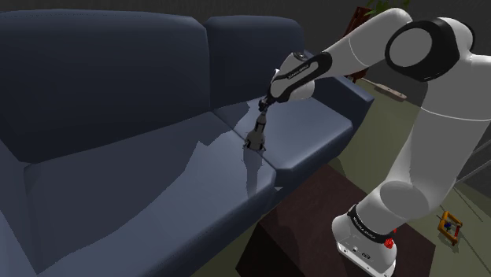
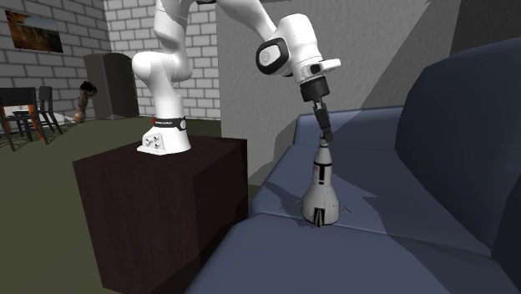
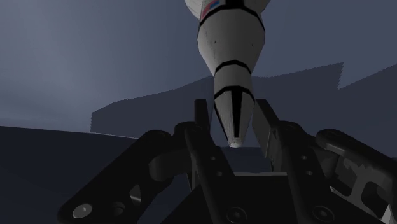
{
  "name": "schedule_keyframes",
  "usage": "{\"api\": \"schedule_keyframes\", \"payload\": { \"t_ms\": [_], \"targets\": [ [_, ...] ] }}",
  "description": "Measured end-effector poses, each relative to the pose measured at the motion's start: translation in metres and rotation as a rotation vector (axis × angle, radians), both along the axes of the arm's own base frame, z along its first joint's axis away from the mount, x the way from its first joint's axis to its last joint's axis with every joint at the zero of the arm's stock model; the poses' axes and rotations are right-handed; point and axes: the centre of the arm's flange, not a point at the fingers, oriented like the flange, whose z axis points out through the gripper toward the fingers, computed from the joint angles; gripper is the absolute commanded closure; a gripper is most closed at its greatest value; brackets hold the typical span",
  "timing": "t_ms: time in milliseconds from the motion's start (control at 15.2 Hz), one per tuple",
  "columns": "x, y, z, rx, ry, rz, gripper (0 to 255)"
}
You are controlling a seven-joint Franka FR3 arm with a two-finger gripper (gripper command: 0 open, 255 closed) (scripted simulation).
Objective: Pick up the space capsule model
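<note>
The space capsule model (image 2: 321, 188) is a white rocket with black bands and dark fins. It stands upright on the dark blue sofa seat (image 2: 376, 246), close to the seam between two cushions. My gripper (image 2: 321, 127) hangs straight above it, pointing down over its nose. In the wrist view the slim nose (image 3: 233, 95) rises between the two black fingers (image 3: 202, 118) with a thin gap on each side, so my gripper (image 3: 233, 105) is open around the tip. From the shoulder camera the model (image 1: 254, 142) looks dark under my gripper (image 1: 260, 116).
The sofa backrest (image 1: 118, 71) rises behind the model and an armrest (image 1: 354, 90) bounds the far end. The dark box stand (image 2: 159, 196) sits right against the sofa front. Chairs (image 2: 25, 113) and a small picture frame (image 1: 450, 224) stand farther off on the floor.
</note>
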Motion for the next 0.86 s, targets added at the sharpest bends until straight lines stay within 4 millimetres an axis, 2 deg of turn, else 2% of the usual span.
{"api": "schedule_keyframes", "payload": {
  "t_ms": [858],
  "targets": [
    [0.000, 0.000, 0.065, 0.000, 0.000, 0.000, 255]
  ]
}}
